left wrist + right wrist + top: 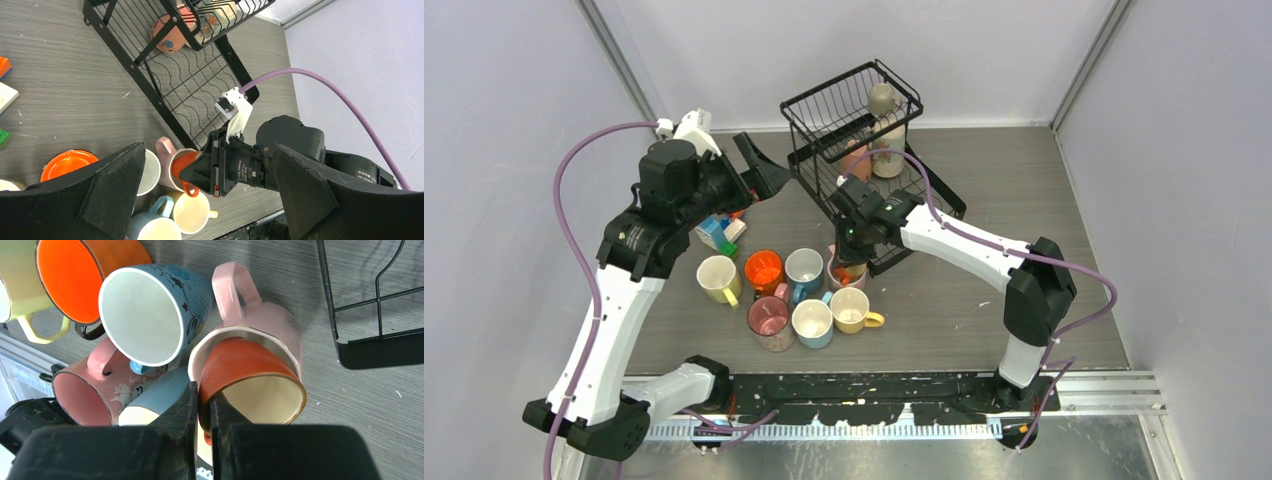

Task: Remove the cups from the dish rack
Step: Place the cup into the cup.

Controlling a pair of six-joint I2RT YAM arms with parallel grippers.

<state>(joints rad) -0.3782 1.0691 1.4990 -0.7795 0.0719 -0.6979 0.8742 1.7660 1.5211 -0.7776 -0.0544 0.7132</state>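
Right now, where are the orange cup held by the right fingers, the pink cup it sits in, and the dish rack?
orange cup (250, 372): right wrist view, outer wall.
pink cup (275, 322): right wrist view, outer wall near the handle.
dish rack (385, 351): right wrist view, bottom frame bar.

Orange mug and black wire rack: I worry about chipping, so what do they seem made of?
Orange mug with a cream inside: probably glazed ceramic, glossy, with a thick rounded rim. Black wire dish rack: likely coated metal, thin rigid rods with a dull black finish.
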